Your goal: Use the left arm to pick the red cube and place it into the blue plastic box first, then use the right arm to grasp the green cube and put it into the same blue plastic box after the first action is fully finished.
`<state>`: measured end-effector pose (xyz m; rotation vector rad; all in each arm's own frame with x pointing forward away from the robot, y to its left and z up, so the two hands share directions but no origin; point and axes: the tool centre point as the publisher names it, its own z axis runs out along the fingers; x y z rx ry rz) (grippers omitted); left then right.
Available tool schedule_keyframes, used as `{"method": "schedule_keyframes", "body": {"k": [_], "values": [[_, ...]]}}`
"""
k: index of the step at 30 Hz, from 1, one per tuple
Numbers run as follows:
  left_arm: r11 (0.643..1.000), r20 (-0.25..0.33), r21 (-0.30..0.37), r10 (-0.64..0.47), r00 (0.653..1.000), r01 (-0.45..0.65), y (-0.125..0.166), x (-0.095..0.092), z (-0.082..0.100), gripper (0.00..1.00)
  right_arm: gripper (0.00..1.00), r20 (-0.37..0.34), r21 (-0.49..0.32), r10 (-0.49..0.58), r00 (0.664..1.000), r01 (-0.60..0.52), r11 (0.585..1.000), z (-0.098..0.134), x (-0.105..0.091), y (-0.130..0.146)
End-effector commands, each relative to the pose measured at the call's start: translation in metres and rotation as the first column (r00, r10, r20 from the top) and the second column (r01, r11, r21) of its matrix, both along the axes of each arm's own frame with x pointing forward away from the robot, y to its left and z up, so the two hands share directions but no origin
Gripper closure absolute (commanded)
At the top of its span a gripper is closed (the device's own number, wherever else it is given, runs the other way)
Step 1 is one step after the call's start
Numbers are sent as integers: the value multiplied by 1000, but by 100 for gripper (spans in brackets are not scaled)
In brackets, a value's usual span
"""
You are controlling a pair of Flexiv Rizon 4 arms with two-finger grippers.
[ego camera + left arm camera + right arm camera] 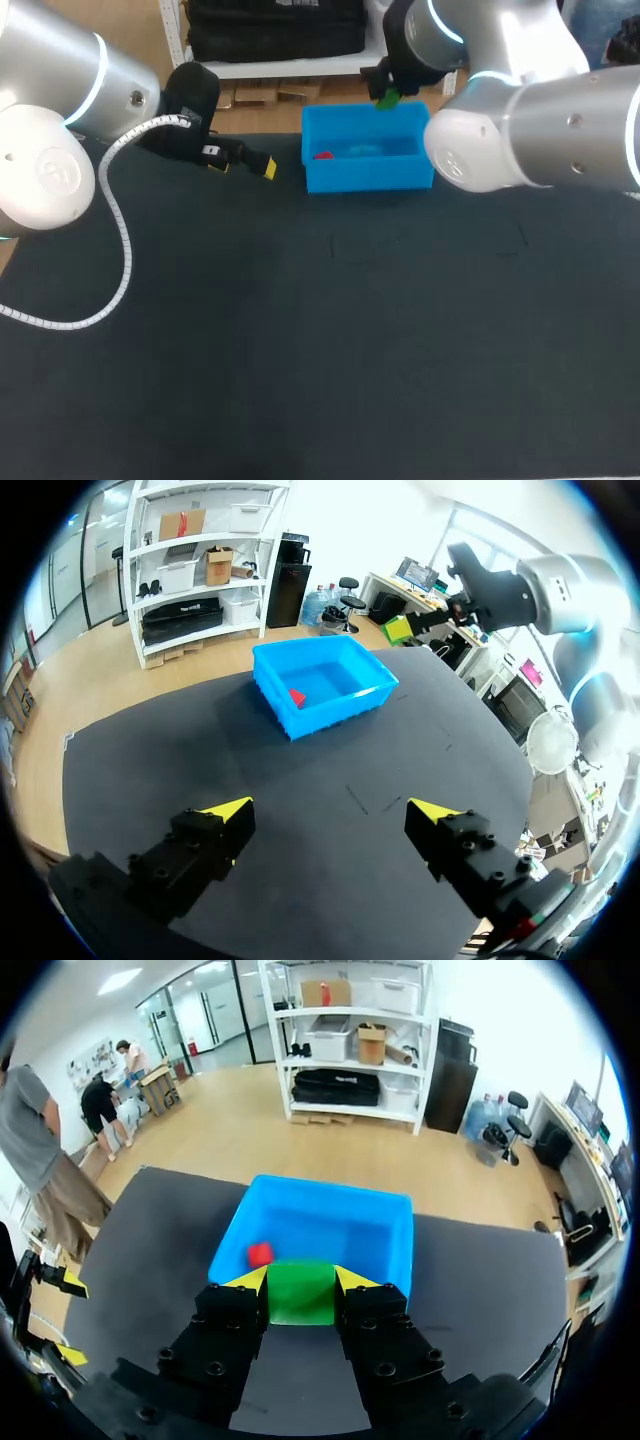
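The box (365, 178) stands at the far middle of the table (320, 350). In it, toward its left end, lies one cube (322, 155). The right gripper (301, 1280) hangs over the box's far right rim, a second cube (300, 1298) between its fingers. The left gripper (243, 164) hangs near the box's left side.

Box (365, 160): top open, four walls, so we enter from above only. Red cube (322, 155) takes its left part. Our right gripper (300, 1282), clamped on green cube (300, 1295), hangs by far rim. Our left gripper (330, 815), fingers spread, stands left of box, apart. Table (300, 350) before box: broad passage.
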<state>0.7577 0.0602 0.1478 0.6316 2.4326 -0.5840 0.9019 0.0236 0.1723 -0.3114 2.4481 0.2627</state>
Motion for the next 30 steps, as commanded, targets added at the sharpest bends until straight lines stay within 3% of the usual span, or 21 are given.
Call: {"method": "schedule_keyframes", "body": {"k": [1, 30], "values": [[1000, 2, -3, 0, 1000, 0, 0, -1, -1, 0, 100, -2, -8, 5, 1000, -5, 1000, 0, 10, 1], [1000, 2, -3, 0, 1000, 0, 0, -1, -1, 0, 100, 3, -76, 27, 1000, -26, 997, -19, 44, -2]]}}
